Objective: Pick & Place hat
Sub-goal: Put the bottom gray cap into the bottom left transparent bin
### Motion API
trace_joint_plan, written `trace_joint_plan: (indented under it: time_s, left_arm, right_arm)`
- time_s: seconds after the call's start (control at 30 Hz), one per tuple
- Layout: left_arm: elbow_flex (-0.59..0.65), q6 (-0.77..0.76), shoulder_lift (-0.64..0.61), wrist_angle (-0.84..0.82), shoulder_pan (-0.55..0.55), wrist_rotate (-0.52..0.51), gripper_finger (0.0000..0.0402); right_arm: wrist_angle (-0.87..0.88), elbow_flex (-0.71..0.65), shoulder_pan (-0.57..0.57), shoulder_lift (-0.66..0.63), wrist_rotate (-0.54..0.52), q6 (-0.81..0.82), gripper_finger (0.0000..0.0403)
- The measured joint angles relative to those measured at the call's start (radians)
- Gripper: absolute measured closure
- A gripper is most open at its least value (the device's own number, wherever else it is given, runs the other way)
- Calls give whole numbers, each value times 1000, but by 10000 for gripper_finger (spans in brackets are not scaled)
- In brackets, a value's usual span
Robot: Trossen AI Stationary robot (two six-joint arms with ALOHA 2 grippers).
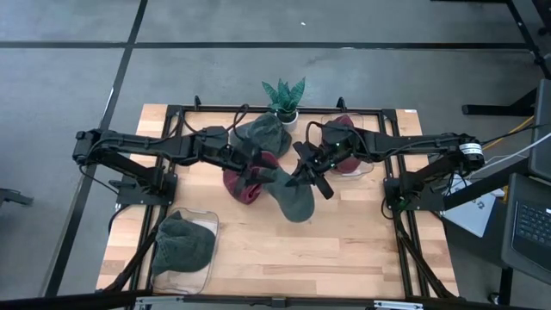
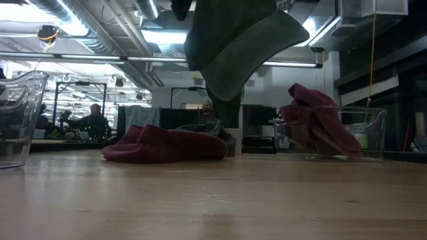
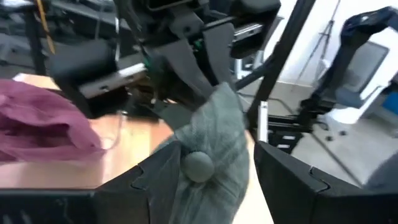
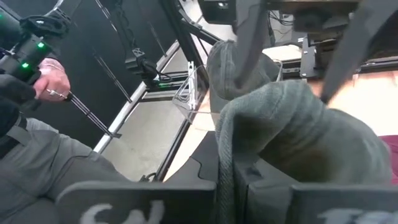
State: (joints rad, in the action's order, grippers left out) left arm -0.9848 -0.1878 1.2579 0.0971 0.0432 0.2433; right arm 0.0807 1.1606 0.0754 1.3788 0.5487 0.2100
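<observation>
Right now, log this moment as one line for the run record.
right pincer: shut on green hat, lifted mid-table | left pincer: open around same hat | maroon hat: on table | second green hat: in front-left tray

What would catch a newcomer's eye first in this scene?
A green hat hangs in the air over the table's middle, pinched in the shut right pincer, with the open left pincer beside it. A red hat lies on the table below. Another green hat fills the near-left tray.

Ceiling strip lights point(image 2: 160, 30) glare in the dim low view; the left wrist view is motion-blurred, overhead evenly lit
</observation>
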Motion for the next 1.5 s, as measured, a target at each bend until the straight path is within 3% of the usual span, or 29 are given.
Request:
trace_joint_plan:
  time_s: [0.33, 0.57, 1.03, 1.27, 1.5]
  left_arm:
    - [0, 19, -2, 11, 30, 26, 203]
    - [0, -16, 29, 13, 31, 132, 203]
    - [0, -117, 97, 108, 31, 210, 209]
    - [0, -185, 96, 108, 31, 304, 285]
    - [0, -197, 96, 55, 31, 312, 385]
  right_arm:
    - [0, 0, 0, 0, 5, 4, 398]
    - [-41, 0, 0, 0, 5, 1, 398]
    - [-49, 0, 1, 0, 5, 11, 398]
    - [-45, 0, 1, 0, -2, 2, 393]
    - [-46, 0, 1, 0, -13, 15, 370]
